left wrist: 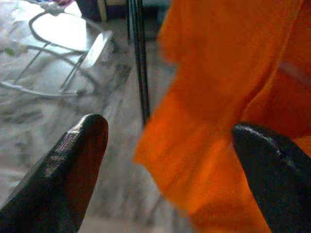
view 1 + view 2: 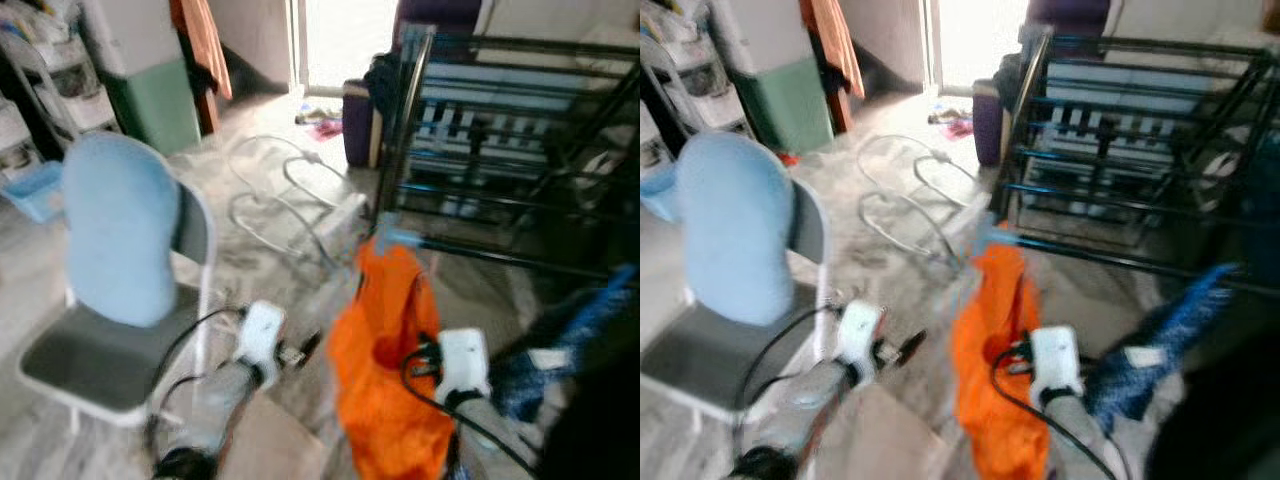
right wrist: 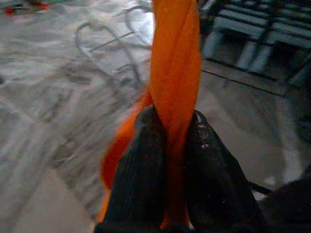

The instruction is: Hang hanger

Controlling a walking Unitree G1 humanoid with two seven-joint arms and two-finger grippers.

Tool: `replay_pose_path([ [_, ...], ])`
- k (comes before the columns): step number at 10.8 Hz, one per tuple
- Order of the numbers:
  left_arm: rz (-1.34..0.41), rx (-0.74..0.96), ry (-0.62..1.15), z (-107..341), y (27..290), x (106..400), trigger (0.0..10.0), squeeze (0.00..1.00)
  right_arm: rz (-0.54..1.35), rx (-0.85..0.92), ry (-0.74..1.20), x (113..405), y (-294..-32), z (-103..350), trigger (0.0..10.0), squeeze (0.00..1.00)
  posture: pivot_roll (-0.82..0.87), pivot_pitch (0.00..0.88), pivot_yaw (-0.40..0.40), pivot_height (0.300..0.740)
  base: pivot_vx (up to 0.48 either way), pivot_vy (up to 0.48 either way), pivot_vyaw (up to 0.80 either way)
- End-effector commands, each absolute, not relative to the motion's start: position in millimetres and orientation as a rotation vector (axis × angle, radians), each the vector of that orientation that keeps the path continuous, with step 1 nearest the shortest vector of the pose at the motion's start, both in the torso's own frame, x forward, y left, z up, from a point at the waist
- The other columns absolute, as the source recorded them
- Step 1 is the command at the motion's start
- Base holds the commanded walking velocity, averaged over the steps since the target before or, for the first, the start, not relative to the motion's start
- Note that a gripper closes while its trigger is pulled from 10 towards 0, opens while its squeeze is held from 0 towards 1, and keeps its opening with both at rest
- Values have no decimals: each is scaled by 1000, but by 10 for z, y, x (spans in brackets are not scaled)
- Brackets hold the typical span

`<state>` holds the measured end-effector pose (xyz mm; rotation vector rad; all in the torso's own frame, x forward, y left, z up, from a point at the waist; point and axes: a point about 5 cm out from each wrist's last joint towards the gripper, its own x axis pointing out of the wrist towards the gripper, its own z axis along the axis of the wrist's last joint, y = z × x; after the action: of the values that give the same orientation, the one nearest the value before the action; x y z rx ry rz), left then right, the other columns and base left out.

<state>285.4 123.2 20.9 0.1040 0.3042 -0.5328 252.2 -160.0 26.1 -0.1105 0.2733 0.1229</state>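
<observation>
The right gripper [image 3: 167, 141] is pinching the orange garment [image 2: 385, 370] between closed fingers, beside the black drying rack's [image 2: 500, 150] lower corner. The left gripper [image 1: 170, 155] is hovering wide open, empty, over bare floor [image 2: 280, 190] beside the chair [image 2: 120, 300].

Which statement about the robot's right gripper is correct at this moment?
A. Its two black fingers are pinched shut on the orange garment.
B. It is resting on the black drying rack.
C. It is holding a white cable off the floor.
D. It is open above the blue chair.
A: in the right wrist view the right gripper has its black fingers pressed together with the orange garment squeezed between them.
</observation>
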Motion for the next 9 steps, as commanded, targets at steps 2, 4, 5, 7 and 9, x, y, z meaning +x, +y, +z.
replay_pose_path([
  [2, -631, 241, 269, 446, 1437, 3007, 10000, 0, 214, -134, 248, 2639, -1603, 469, 10000, 0, -107, 0, 34, 740, 0, 0, 0],
  [4, -574, 243, 311, 506, 1536, 3119, 10000, 0, 305, -167, 306, 2618, -1541, 466, 10000, 0, -127, 0, 57, 740, 0, 0, 0],
  [5, -564, 231, 311, 483, 1491, 3111, 10000, 0, 324, -179, 323, 2598, -1513, 450, 10000, 0, -142, 0, 68, 740, 0, 0, 0],
  [7, -528, 177, 247, 456, 1271, 3038, 10000, 0, 241, -152, 296, 2611, -1530, 442, 10000, 0, -165, 0, 88, 740, 0, 0, 0],
  [9, -375, 190, 232, 348, 1353, 2987, 10000, 0, 61, -148, 247, 2650, -1693, 458, 10000, 0, -152, 0, 80, 740, 0, 0, 0],
])
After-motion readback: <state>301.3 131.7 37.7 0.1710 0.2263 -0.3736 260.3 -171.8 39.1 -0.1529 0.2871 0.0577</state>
